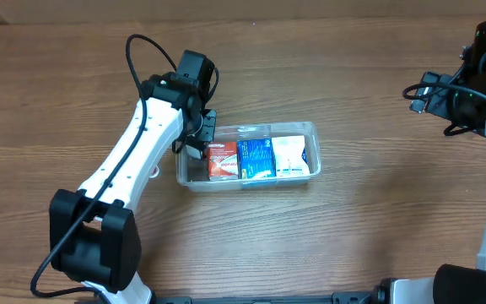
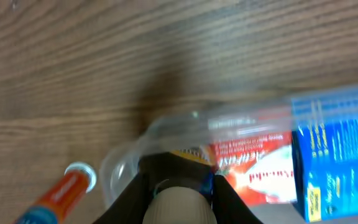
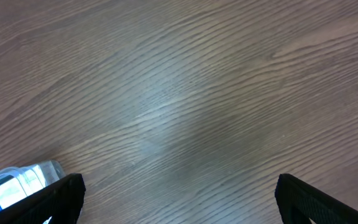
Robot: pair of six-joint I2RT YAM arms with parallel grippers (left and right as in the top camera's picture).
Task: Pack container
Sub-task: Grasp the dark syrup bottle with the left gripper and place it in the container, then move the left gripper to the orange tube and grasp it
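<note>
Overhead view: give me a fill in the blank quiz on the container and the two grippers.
The container holds ___ boxes.
The box between the red box and the white box is ___.
The left gripper, clasping a beige cylinder, sits at the container's end nearest the ___ box.
The right gripper has its jaws ___.
Missing words: three; blue; red; open.

container (image 1: 251,183): clear rectangular plastic bin, rounded corners, rimmed. Sits upright and flat near the centre of the table (image 1: 353,228), long side left-right. Inside, side by side: red box (image 1: 222,159), blue box (image 1: 256,157), white box (image 1: 289,155).
</note>
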